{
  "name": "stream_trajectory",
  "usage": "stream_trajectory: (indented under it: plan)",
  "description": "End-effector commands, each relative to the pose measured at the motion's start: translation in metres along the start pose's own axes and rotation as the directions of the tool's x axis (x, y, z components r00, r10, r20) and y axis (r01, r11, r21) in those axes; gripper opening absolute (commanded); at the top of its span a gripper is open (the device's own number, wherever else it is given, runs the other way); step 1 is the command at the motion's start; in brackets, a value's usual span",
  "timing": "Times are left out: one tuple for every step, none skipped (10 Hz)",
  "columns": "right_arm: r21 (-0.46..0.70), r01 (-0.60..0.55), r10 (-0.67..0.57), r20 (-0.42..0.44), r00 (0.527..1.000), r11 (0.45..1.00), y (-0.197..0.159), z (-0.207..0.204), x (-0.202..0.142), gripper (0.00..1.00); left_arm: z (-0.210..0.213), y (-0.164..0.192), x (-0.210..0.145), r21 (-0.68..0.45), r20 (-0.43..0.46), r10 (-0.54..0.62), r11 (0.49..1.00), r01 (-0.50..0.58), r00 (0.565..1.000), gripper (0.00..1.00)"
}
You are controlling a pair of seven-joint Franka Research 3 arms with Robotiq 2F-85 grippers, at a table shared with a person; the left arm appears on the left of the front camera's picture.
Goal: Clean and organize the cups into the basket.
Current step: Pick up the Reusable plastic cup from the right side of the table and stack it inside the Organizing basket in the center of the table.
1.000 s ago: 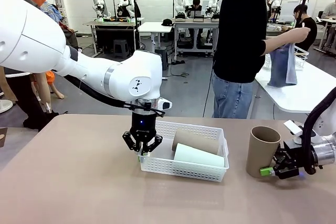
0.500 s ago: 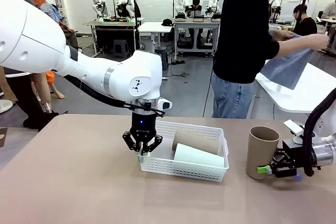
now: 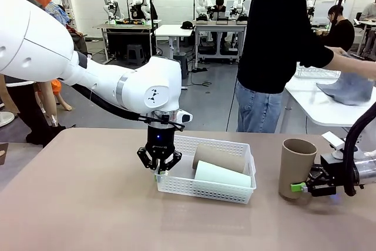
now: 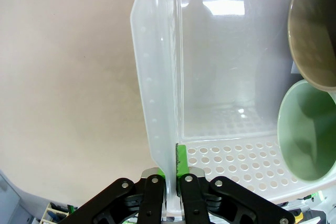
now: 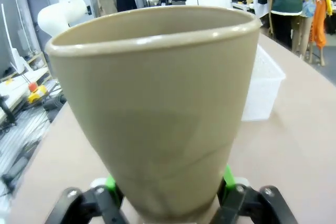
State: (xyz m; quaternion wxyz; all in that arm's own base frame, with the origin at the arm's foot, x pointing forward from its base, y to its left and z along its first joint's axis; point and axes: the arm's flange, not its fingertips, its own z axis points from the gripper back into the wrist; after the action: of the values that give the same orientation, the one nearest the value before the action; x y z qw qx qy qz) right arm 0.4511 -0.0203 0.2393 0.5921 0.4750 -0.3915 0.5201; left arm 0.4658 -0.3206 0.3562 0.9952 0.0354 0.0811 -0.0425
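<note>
The white basket (image 3: 207, 187) sits mid-table with a brown cup (image 3: 218, 157) and a pale mint cup (image 3: 223, 175) lying on their sides in it. My left gripper (image 3: 158, 168) points down, shut on the basket's left wall. In the left wrist view that wall (image 4: 157, 103) runs between the pinched fingers (image 4: 181, 163), with the mint cup's mouth (image 4: 307, 132) and the brown cup's mouth (image 4: 315, 30) at the right. Another brown cup (image 3: 295, 167) stands upright at the right. My right gripper (image 3: 299, 188) holds its base, with green pads (image 5: 227, 178) pressed on both sides of the cup (image 5: 157, 108).
A person in a black top (image 3: 276, 33) stands at the far edge, turned toward a side table (image 3: 317, 107) with a grey cloth (image 3: 349, 93) on it. Bare tabletop (image 3: 76, 204) stretches left of the basket and in front of it.
My right gripper has slid in around the upright brown cup's base and closed on it. The left arm has not moved. The person has laid the cloth on the side table.
</note>
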Motion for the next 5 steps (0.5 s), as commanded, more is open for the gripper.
stream_trajectory:
  plan:
    - [-0.039,0.046,-0.045,0.019,0.999,0.998,0.046,0.017,0.068,0.0,-0.003,0.004,0.0,0.007,-0.004,-0.002,1.0,0.002,1.0,0.0]
    - [-0.067,0.029,-0.028,0.011,1.0,0.997,0.062,0.031,0.105,0.0,-0.003,0.004,0.0,0.007,-0.004,-0.002,1.0,0.002,1.0,0.0]
    - [-0.084,0.034,-0.033,0.009,0.999,0.996,0.074,0.041,0.135,0.0,-0.003,0.004,0.0,0.007,-0.004,-0.002,1.0,0.002,1.0,0.0]
    - [-0.112,0.042,-0.041,0.009,0.999,0.993,0.081,0.048,0.158,0.0,-0.003,0.004,0.0,0.007,-0.004,-0.002,1.0,0.002,1.0,0.0]
    - [-0.134,0.036,-0.035,0.005,0.999,0.99,0.084,0.051,0.172,0.0,-0.003,0.004,0.0,0.007,-0.004,-0.002,1.0,0.002,1.0,0.0]
